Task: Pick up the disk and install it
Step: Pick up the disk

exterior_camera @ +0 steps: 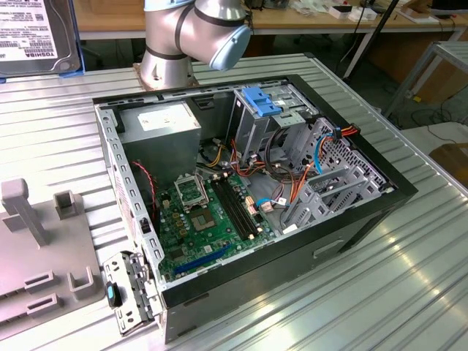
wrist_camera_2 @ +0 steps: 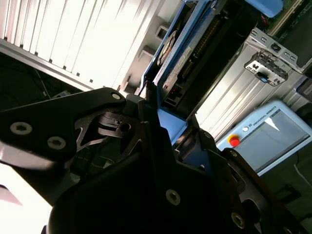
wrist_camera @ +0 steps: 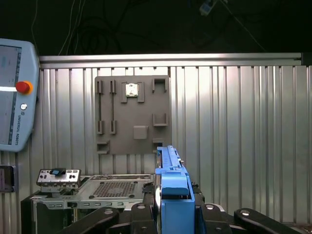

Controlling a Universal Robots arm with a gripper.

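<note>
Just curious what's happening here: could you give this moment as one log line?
gripper: shut on disk | disk: held off the table, outside computer case | install: not done

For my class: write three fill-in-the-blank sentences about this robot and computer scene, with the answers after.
1. The gripper is shut on the ____.
2. The disk's carrier rail is coloured ____.
3. The computer case lies on the ribbed table with its side ____.
Missing words: disk; blue; open.
</note>
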